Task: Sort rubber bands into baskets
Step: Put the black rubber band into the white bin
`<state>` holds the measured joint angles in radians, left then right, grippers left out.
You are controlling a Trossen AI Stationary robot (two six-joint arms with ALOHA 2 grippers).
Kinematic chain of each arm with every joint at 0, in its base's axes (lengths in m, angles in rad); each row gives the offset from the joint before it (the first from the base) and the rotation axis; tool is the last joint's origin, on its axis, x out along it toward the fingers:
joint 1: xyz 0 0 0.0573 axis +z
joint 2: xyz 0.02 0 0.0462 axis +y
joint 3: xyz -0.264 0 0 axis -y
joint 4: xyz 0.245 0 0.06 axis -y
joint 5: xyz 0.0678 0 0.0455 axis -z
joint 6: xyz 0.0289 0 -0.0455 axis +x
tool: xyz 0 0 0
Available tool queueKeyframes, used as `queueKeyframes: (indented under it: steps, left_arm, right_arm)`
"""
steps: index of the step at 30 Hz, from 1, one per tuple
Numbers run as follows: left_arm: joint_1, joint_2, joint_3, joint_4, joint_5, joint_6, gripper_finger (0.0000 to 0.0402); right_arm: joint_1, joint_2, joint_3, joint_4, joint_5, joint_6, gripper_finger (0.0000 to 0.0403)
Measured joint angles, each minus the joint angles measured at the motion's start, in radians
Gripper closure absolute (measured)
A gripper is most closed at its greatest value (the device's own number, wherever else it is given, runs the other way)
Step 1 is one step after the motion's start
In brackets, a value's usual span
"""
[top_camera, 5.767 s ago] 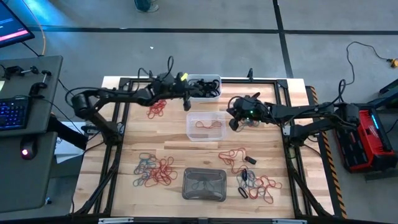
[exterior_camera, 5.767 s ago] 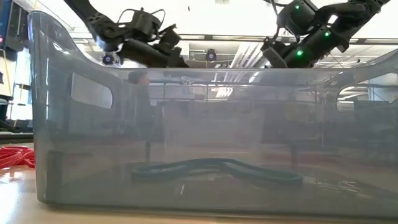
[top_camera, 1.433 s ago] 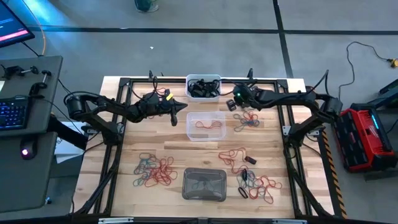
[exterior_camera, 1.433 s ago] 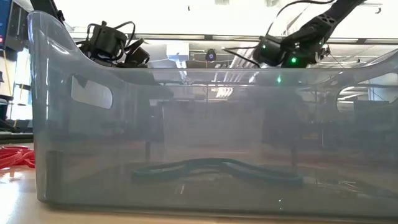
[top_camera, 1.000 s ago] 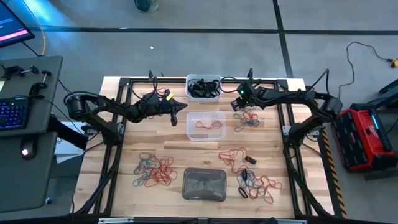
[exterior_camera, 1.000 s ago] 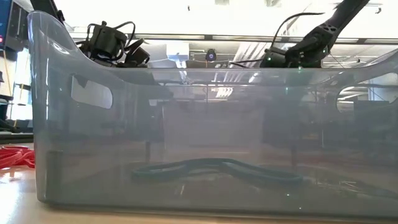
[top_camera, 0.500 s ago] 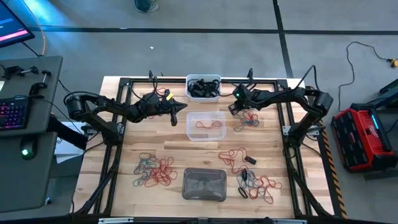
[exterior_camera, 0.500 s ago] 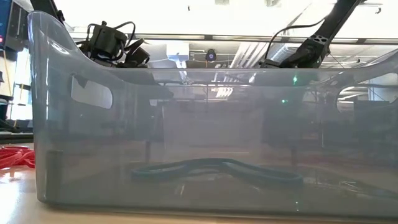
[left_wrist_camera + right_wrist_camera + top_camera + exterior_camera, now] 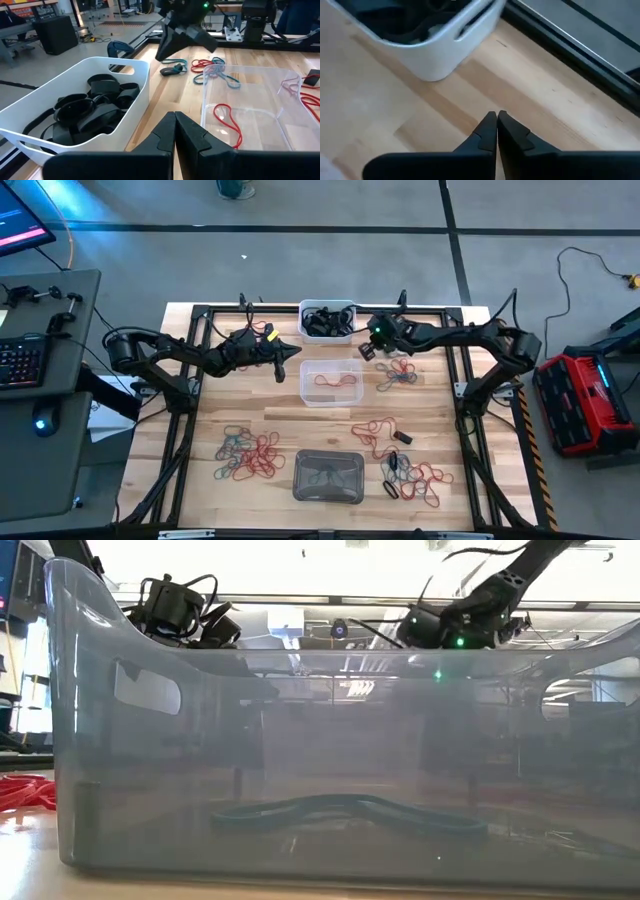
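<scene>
Our right claw (image 9: pixel 496 125) hung pinched together, apparently empty, beside the white basket (image 9: pixel 327 319) of black rubber bands (image 9: pixel 87 107); the left claw (image 9: pixel 175 131) waited closed nearby. Loose bands (image 9: pixel 248 456) littered the desk (image 9: pixel 200 430): light, floppy, best nipped by one strand.

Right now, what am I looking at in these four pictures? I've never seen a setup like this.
Two dark robot arms work at a wooden table, sorting rubber bands by colour. One camera looks straight down, one sits at table height behind the grey basket, and one rides on each wrist. The white basket holds black bands; the clear basket holds a red band. Loose rubber bands lie in mixed piles. The left gripper hangs shut beside the clear basket. The right gripper is shut near the white basket; no band shows between its fingers.
</scene>
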<state>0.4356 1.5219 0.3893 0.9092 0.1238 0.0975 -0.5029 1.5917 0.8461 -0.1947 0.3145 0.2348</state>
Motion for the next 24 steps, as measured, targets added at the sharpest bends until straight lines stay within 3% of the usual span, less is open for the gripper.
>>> queueKeyframes:
  steps: [5,11,15,24]
  left_arm:
    - [0.0,0.0,0.0,0.0,0.0,0.0,0.0402]
    - [0.0,0.0,0.0,0.0,0.0,-0.007,0.0401]
    - [0.0,0.0,0.0,0.0,0.0,-0.008,0.0402]
    - [0.0,0.0,0.0,0.0,0.0,-0.01,0.0401]
  right_arm:
    - [-0.008,0.0,0.009,-0.086,-0.007,0.067,0.0366]
    - [-0.041,0.0,0.007,-0.145,-0.008,0.104,0.0285]
    - [-0.073,0.0,0.007,-0.145,-0.072,0.101,0.0245]
    - [-0.144,0.005,0.007,-0.164,-0.168,0.07,0.0234]
